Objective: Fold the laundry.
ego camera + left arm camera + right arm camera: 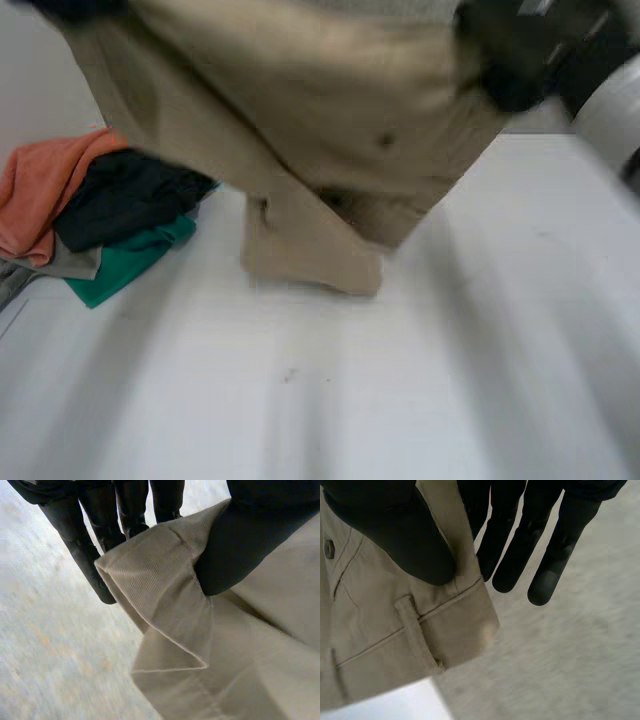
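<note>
Over a white table (420,400), tan trousers (300,110) are hanging from the top of the frame, lower end in the air, with a clothes pile (100,220) at the left edge. The left hand (255,545) is pinching a corner between thumb and fingers, and the right hand (400,540) is pinching the waistband, so the trousers' length is running downward below both.

I see the beige trousers (300,120) hanging at 12 o'clock, bunched, a belt loop on the waistband and a button by the pocket, the lower end in the air above the table (420,400). At 9 o'clock lies a pile (110,215) of orange, black, green and grey clothes.
</note>
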Controlling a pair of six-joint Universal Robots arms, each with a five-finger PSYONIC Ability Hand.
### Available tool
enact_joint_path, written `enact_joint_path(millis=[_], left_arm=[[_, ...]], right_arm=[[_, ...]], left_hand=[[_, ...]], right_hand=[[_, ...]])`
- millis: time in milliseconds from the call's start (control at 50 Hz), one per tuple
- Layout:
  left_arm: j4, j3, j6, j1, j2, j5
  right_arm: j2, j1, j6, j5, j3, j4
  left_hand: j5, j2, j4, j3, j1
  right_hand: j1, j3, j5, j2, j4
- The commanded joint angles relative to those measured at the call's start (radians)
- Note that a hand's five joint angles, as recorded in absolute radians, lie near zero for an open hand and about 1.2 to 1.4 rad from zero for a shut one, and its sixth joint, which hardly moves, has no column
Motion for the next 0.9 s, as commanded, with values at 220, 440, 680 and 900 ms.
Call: enact_joint_path(millis=[220,440,680,900], left_arm=[[-0.117,0.476,-0.018,0.020,-0.520,0.016],[0.436,0.625,-0.166,0.014,-0.592,-0.149],[0.463,0.067,-0.168,-0.012,-0.482,-0.128],[0.477,-0.384,0.013,-0.065,-0.595,-0.111]], right_arm=[[0.365,0.004,0.086,0.037,-0.430,0.142],[0.480,0.098,0.155,0.352,-0.476,-0.692],[0.402,0.092,0.160,0.271,-0.090,-0.522],[0.529,0.046,0.013,0.168,0.266,-0.478]], left_hand=[[0.231,0.203,0.199,0.212,0.246],[0.231,0.203,0.199,0.212,0.246],[0.231,0.203,0.199,0.212,0.246],[0.231,0.203,0.199,0.212,0.246]], right_hand=[[0.289,0.212,0.203,0.221,0.203],[0.289,0.212,0.203,0.221,0.203],[0.289,0.212,0.203,0.221,0.203],[0.289,0.212,0.203,0.221,0.203]])
